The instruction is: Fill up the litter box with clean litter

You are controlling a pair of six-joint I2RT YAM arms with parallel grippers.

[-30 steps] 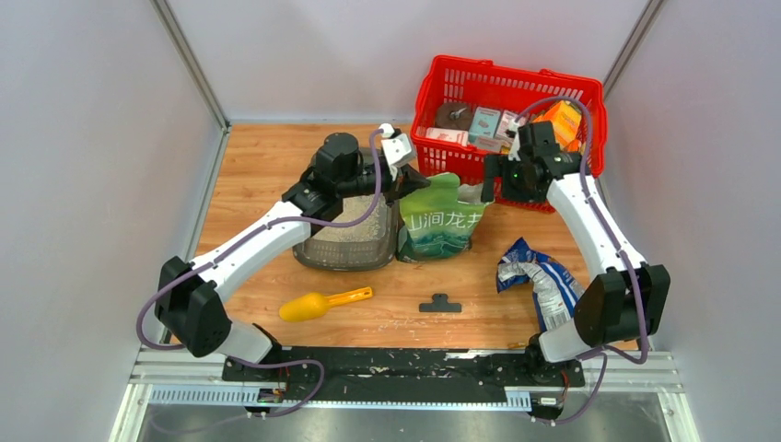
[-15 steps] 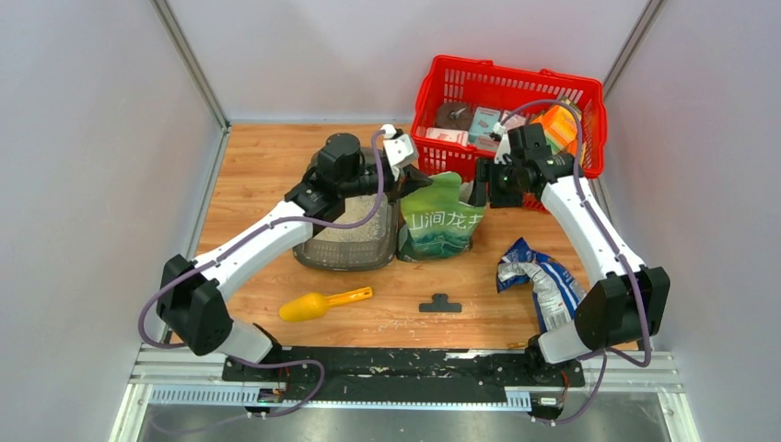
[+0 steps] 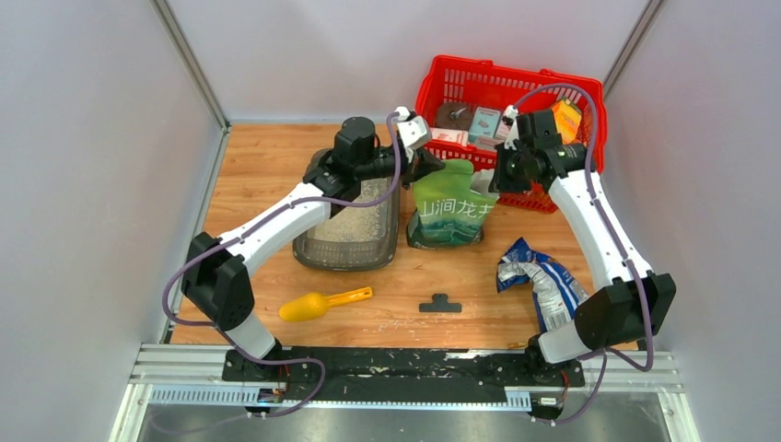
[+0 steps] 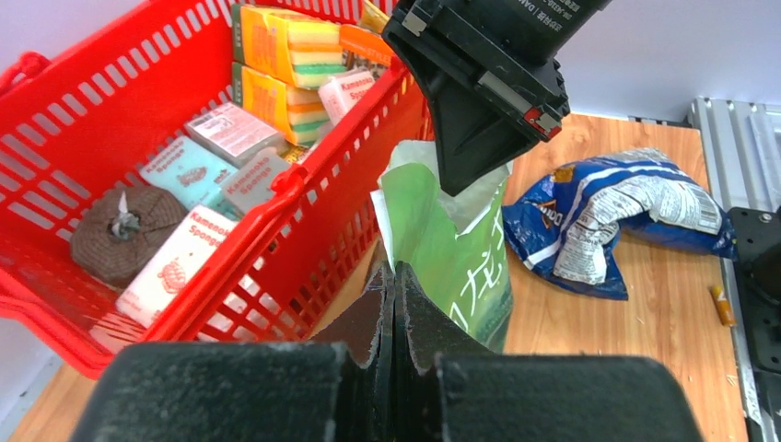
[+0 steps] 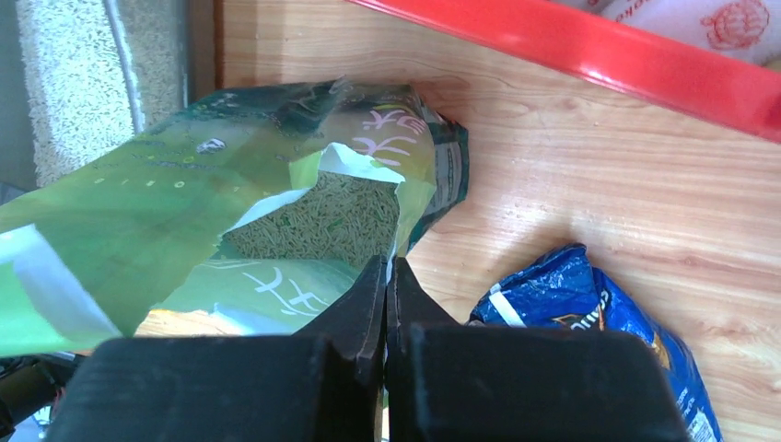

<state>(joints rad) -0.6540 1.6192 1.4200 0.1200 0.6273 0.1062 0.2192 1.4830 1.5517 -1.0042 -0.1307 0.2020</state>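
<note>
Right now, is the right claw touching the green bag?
Touching. The right wrist view shows the right claw shut on the torn edge of the green bag at its open mouth.

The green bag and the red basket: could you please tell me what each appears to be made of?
The green bag looks like thin glossy plastic film: it creases and catches light; a foil lining is possible. The red basket looks like rigid moulded plastic, smooth, with slotted grid walls.
</note>
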